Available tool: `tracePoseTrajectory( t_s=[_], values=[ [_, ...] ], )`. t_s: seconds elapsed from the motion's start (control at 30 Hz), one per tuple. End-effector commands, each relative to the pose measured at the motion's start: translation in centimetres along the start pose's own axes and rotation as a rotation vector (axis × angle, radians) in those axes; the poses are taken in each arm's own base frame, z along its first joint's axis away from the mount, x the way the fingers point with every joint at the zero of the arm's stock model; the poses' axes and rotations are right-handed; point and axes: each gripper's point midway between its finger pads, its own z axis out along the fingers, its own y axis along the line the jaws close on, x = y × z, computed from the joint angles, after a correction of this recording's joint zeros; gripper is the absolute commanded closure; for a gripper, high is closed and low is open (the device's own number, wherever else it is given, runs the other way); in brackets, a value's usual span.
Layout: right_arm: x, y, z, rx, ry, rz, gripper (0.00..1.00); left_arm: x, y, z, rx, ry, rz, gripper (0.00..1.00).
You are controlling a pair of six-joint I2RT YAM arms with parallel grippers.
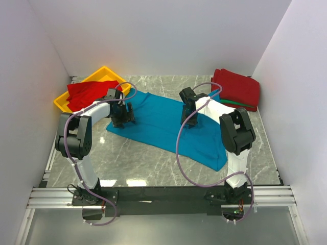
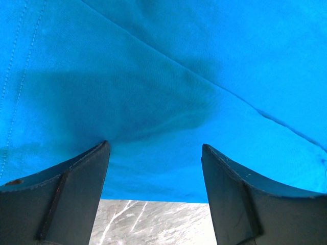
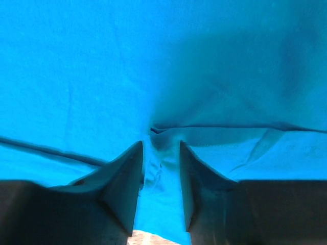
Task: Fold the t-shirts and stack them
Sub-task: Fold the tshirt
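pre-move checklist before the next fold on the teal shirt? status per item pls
1. Right gripper holding the teal shirt: not ok, cloth is loose beneath its opening fingers.
2. Left gripper holding cloth: not ok, jaws wide apart, nothing between them.
3. Shirt lying smooth: not ok, creases show in both wrist views.
4. Stack of red shirts apart from the teal shirt: cannot tell, their edges meet or nearly meet at the far right.
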Motion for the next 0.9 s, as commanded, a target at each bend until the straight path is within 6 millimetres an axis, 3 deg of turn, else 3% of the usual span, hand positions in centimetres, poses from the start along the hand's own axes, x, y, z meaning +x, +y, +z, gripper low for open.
tracePoseTrajectory(
  t_s=[0.0, 0.2, 0.33, 0.63, 0.87],
  values=[
    [-2.2, 1.2, -2.4, -0.029, -0.078, 0.011, 0.56, -1.0, -0.1, -0.1, 0.000, -0.020, 0.006, 0.21],
    [-2.8, 0.8, -4.4, -0.035, -0.122, 0.011, 0.43, -3.9, -1.9, -1.0, 0.034, -0.077, 0.011, 0.21],
    [-1.3, -0.2, -5.4, -0.055, -0.126, 0.042, 0.38, -5.8, -3.0, -1.8, 0.055, -0.122, 0.017, 0.21],
    [2.1, -2.9, -2.2, -0.047, -0.080, 0.093, 0.36, -5.5, -4.5, 0.8, 0.163, -0.099, -0.009, 0.22],
    [4.5, -5.0, 0.2, -0.012, -0.024, 0.116, 0.36, -4.0, -3.6, 2.5, 0.158, -0.064, -0.028, 0.22]
  ],
)
